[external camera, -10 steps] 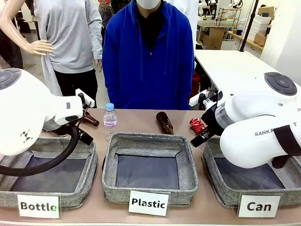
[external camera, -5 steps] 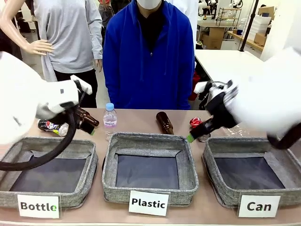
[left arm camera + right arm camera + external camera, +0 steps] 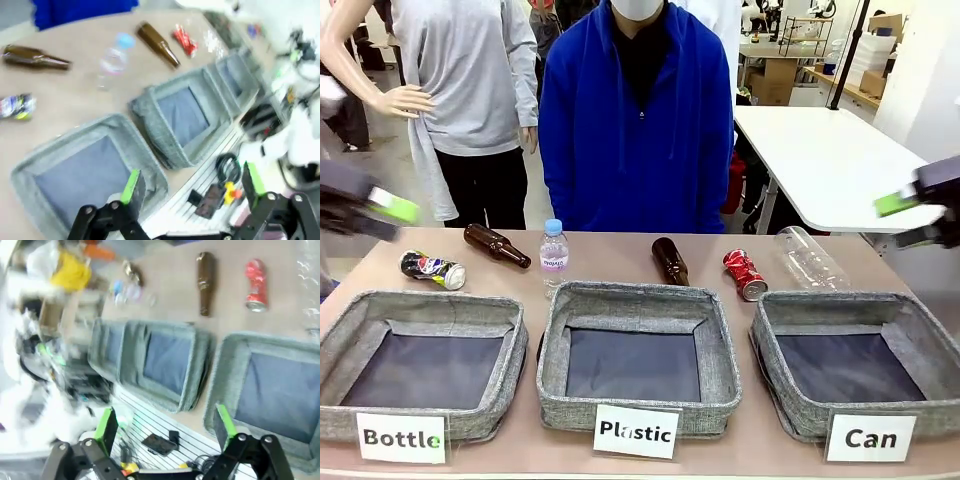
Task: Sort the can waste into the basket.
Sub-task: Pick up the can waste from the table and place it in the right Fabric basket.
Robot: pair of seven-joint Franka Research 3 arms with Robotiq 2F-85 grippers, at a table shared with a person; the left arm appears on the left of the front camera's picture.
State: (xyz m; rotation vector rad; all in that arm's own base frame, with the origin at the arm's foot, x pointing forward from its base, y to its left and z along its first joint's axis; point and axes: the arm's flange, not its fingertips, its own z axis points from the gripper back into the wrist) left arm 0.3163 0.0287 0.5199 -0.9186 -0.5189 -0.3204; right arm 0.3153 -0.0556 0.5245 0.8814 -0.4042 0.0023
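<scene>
Both claws are spread wide and hold nothing: the left claw [image 3: 192, 179] hangs off the desk's left edge, the right claw [image 3: 166, 421] off its right edge. The red can [image 3: 745, 274] lies on its side just behind the far left corner of the Can basket [image 3: 840, 301], which sits at the desk's near right corner.

The black-blue can [image 3: 432, 269] lies near the far left corner, well apart from that basket. That looks the riskier carry: it must pass over the Bottle basket [image 3: 420, 302] and the Plastic basket [image 3: 638, 292], so a slip could drop it in the wrong one. Both cans are round and lying down, so a nudge from a finger may roll them.

A brown bottle [image 3: 497, 245] lies near the black-blue can. A second brown bottle [image 3: 670, 260] and a clear plastic bottle [image 3: 810, 260] flank the red can, so a wide grasp could catch them.
</scene>
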